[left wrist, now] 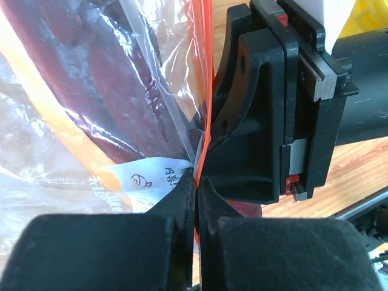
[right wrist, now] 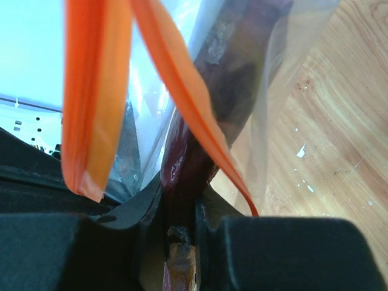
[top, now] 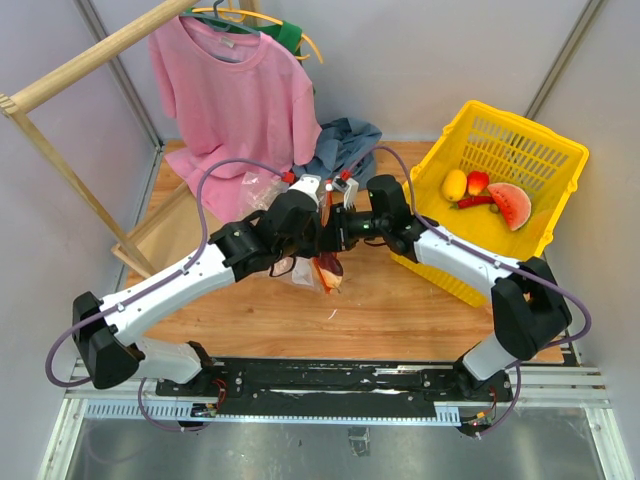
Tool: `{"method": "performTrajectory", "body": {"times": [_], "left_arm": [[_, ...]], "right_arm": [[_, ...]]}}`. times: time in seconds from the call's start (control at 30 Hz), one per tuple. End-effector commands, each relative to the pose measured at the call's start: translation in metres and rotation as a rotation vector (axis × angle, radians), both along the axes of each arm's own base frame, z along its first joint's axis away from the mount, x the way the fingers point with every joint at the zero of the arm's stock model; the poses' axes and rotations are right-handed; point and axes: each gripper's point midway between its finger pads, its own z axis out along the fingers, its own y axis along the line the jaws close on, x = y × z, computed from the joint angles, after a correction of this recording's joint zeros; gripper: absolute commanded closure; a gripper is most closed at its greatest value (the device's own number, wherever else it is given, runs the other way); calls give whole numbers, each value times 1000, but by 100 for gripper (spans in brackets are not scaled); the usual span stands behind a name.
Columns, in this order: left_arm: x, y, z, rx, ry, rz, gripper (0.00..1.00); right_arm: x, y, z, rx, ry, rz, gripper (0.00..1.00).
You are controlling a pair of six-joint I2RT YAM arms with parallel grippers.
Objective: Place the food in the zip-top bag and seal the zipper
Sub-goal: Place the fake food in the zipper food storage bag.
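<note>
The clear zip-top bag point(top: 318, 268) hangs between my two grippers above the wooden table. My left gripper point(left wrist: 198, 176) is shut on the bag's mouth edge at the orange-red zipper point(left wrist: 206, 91), beside the white label point(left wrist: 151, 176). My right gripper point(right wrist: 180, 194) is shut on the dark brown-purple piece point(right wrist: 206, 121), which pokes between the orange zipper strips point(right wrist: 182, 103) into the bag. The piece shows through the plastic in the left wrist view point(left wrist: 91, 79). The watermelon slice point(top: 510, 205), yellow fruit point(top: 455, 184), red pepper piece point(top: 478, 181) and chili point(top: 472, 201) lie in the yellow basket point(top: 520, 130).
A pink shirt point(top: 235, 90) hangs on a wooden rack point(top: 90, 60) at the back left. A blue-grey cloth point(top: 345, 145) lies behind the grippers. The basket stands at the table's right edge, close to the right arm.
</note>
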Motion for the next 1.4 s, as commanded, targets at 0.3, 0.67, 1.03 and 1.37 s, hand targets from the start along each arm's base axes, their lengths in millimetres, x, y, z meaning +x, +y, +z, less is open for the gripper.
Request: {"method": "performTrajectory", "body": {"times": [0.3, 0.67, 1.03, 1.37], "left_arm": [[-13, -32, -7, -196, 91, -46, 100], [15, 8, -21, -428, 166, 130, 100], [20, 19, -14, -430, 138, 163, 100], [20, 17, -11, -439, 138, 157, 100]], "right_arm": [[11, 11, 21, 83, -118, -55, 70], [0, -21, -1, -117, -35, -139, 54], [3, -65, 21, -299, -90, -293, 47], [4, -47, -23, -337, -6, -293, 47]]}}
